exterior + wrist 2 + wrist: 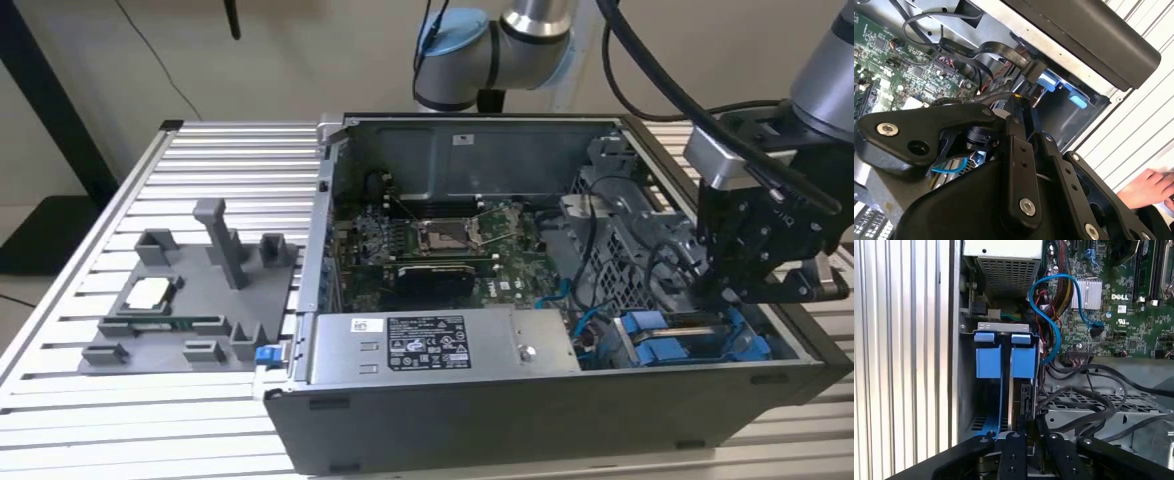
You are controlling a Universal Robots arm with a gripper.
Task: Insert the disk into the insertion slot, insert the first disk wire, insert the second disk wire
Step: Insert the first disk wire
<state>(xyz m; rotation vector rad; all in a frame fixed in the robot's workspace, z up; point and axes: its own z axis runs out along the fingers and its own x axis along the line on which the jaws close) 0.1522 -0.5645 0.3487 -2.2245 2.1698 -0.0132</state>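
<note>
Slatted table (200,160), open PC case (507,410), gripper (1031,432) at insertion slot (687,340)

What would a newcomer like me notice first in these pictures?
The open computer case in the middle of the exterior view, its green motherboard laid bare. At that view's right the black gripper hangs above the drive bay with bright blue tabs. In the first wrist view a blue cable loops beside those tabs.

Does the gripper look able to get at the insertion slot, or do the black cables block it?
Probably yes: the gripper sits right at the insertion slot's end, and the black cables lie off to its side, not across it.
</note>
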